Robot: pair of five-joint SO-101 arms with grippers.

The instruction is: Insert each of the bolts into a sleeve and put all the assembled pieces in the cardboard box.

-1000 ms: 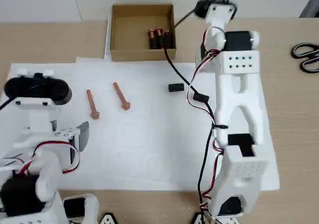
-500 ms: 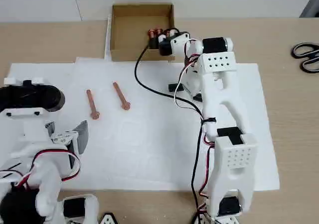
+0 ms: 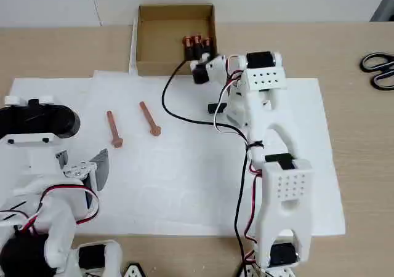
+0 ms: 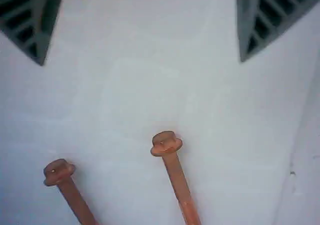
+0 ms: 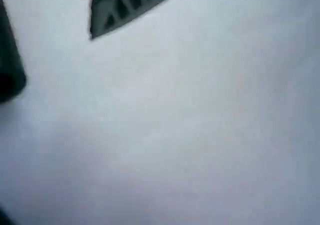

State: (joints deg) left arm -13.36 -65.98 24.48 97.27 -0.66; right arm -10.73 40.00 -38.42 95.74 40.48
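Overhead, the brown cardboard box (image 3: 160, 40) holds three copper bolts in black sleeves (image 3: 197, 45) at its right wall, seemingly finished pieces. Two bare copper bolts (image 3: 149, 118) lie on the white foam sheet (image 3: 184, 184), with a loose black plastic sleeve (image 3: 217, 108) well apart from them, beside the right arm (image 3: 265, 80). From the left wrist, the left gripper (image 4: 150, 20) hangs spread wide away from both bolt heads. From the right wrist, the right gripper (image 5: 127, 5) faces the sheet, with a black sleeve at the view's left edge; open or closed, I cannot tell.
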